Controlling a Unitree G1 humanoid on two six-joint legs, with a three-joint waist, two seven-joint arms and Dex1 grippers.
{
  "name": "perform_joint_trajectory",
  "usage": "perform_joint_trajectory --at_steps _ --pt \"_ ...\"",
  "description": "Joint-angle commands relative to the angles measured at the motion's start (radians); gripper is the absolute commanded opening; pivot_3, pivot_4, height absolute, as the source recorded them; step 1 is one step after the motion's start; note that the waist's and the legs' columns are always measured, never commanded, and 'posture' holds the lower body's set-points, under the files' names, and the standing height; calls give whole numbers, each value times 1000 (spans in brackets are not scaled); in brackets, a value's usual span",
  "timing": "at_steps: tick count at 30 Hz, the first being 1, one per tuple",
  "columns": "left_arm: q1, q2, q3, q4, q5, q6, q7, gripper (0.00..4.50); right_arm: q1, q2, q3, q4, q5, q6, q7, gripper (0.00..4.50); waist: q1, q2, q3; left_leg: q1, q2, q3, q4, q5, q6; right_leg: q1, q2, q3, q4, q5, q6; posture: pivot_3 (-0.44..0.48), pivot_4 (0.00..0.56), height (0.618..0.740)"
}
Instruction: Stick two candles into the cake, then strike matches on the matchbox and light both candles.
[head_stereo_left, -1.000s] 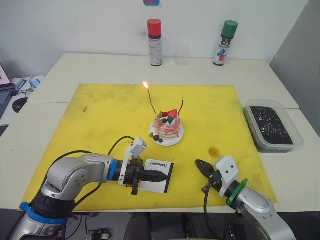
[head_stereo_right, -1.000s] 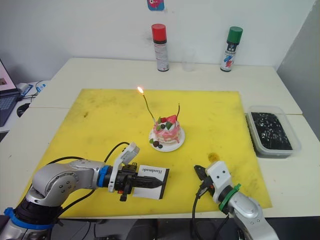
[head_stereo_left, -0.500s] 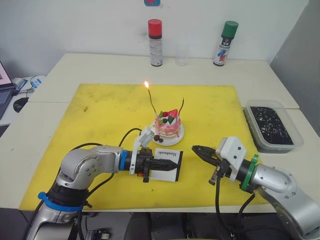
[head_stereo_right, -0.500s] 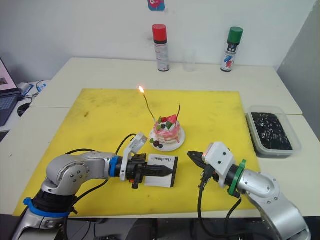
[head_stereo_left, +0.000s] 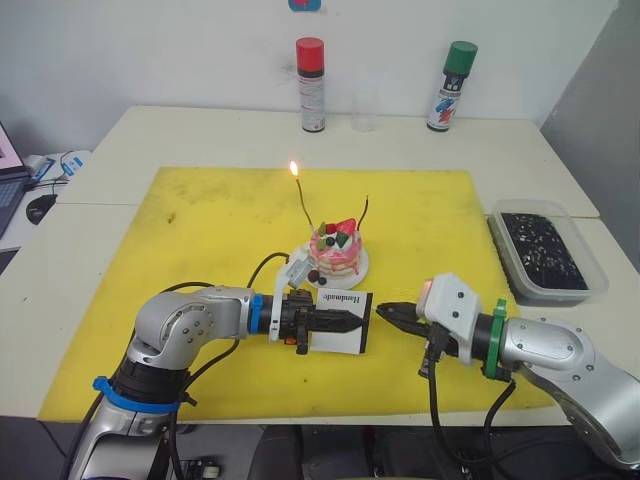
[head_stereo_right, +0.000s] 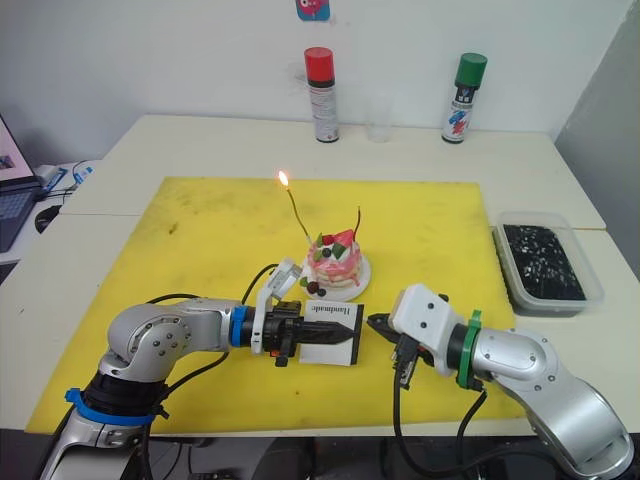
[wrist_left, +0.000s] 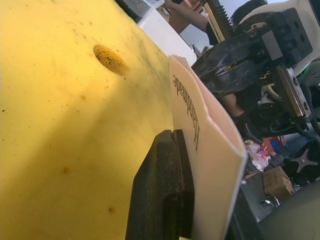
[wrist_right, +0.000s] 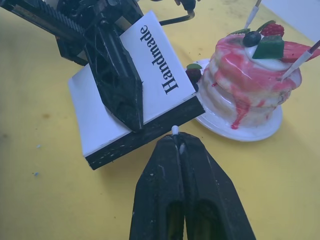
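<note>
The pink cake (head_stereo_left: 338, 250) sits on its white plate (head_stereo_left: 352, 276) in the middle of the yellow mat. Two candles stand in it: the left candle (head_stereo_left: 303, 205) burns with a flame (head_stereo_left: 293, 168), the right candle (head_stereo_left: 364, 212) is unlit. Just in front of the cake, my left gripper (head_stereo_left: 352, 320) is shut on the white matchbox (head_stereo_left: 343, 334), holding it tilted above the mat. My right gripper (head_stereo_left: 385, 312) is shut on a match, whose pale tip (wrist_right: 174, 130) pokes out right at the matchbox's dark side edge (wrist_right: 150, 132).
A red-capped spray can (head_stereo_left: 310, 85), a clear glass (head_stereo_left: 363, 115) and a green-capped spray can (head_stereo_left: 445, 86) stand at the table's far edge. A clear tub of dark bits (head_stereo_left: 542, 250) lies at the right. The mat (head_stereo_left: 200, 240) has a brown stain (wrist_left: 110, 59).
Both grippers have come together in front of the cake: the left one carried the matchbox to the right, the right one swung left until the match reached the box's edge.
</note>
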Motion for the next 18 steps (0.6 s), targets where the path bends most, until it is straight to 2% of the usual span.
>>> perform_joint_trajectory --at_steps 1,18 --pt "-7 -8 21 -19 -21 -6 -5 0 -18 7 2 -41 6 -3 -11 21 0 0 0 0 0 0 0 0 0 0 0 0 0 0 0 0 150 740" --pt "-2 -4 -2 -47 -2 -30 -14 0 -43 3 53 -22 -12 32 -26 21 0 0 0 0 0 0 0 0 0 0 0 0 0 0 0 0 150 740"
